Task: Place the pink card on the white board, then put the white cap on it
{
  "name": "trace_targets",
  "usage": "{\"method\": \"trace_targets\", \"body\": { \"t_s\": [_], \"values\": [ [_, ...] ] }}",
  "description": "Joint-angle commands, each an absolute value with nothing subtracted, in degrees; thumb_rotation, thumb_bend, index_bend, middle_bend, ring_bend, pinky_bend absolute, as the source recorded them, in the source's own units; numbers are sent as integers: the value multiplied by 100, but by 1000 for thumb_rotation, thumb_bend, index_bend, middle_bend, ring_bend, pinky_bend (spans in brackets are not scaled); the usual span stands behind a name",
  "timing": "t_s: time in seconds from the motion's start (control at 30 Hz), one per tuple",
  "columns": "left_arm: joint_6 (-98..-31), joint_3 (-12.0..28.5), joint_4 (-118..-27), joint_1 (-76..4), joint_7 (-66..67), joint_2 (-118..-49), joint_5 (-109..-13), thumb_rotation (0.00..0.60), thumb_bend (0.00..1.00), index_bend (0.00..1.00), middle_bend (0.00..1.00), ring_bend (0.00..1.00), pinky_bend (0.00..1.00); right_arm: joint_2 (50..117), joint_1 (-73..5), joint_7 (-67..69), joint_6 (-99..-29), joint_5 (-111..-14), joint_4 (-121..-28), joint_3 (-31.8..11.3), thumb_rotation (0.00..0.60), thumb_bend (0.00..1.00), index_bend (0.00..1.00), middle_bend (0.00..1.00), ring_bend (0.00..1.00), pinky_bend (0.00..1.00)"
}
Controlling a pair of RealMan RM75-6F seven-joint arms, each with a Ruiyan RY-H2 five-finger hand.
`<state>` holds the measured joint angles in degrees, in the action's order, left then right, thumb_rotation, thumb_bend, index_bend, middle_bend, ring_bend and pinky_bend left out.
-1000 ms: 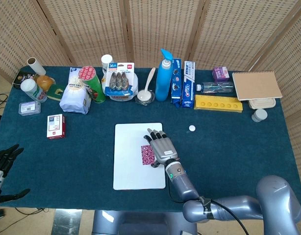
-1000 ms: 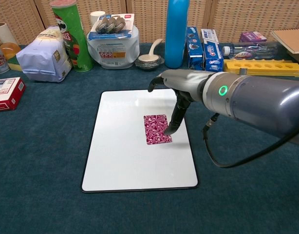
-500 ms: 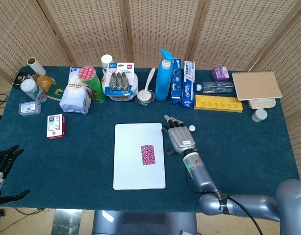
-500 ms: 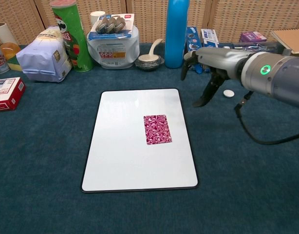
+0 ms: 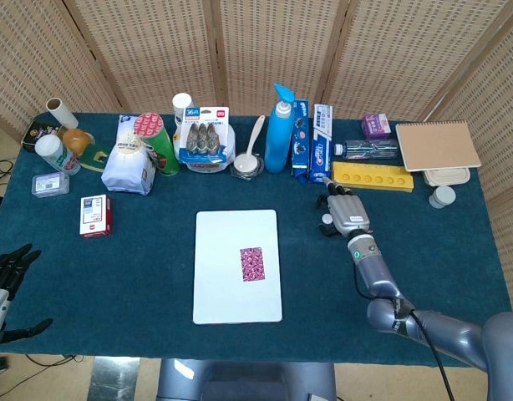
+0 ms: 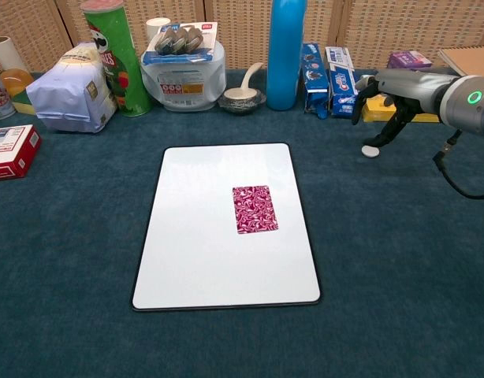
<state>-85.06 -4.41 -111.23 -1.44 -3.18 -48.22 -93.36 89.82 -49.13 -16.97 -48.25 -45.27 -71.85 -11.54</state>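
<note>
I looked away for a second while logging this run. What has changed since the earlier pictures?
The right robot hand moved away from the patterned pink card and swung right, off the white rectangular board, to hover at the small round white cap, not yet gripping it. Card, board, cap and the left robot hand stayed put.

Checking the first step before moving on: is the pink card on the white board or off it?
On it: the pink card lies flat inside the white board, white showing all around.
</note>
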Motion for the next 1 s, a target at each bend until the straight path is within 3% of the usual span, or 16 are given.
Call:
{"method": "trace_targets", "body": {
  "t_s": [0.03,0.3,1.0],
  "values": [
    [-8527,-433,-11125,-133,-320,-4830,-9332,600,58,0,0,0,0,9099,-4898,-1571,-4711,-4703,-6971,-1152,600,367,369,21,0,138],
    [-8513,-410,-11134,-133,-276,-4855,-9277,600,58,0,0,0,0,9308,-4899,-1416,-4602,-4885,-6540,-1199,600,367,369,17,0,134],
    [-8368,-360,-11244,-171,86,-4966,-9071,600,58,0,0,0,0,9645,-4822,-1049,-4179,-5334,-5646,-1195,600,368,369,10,0,0]
  ]
}}
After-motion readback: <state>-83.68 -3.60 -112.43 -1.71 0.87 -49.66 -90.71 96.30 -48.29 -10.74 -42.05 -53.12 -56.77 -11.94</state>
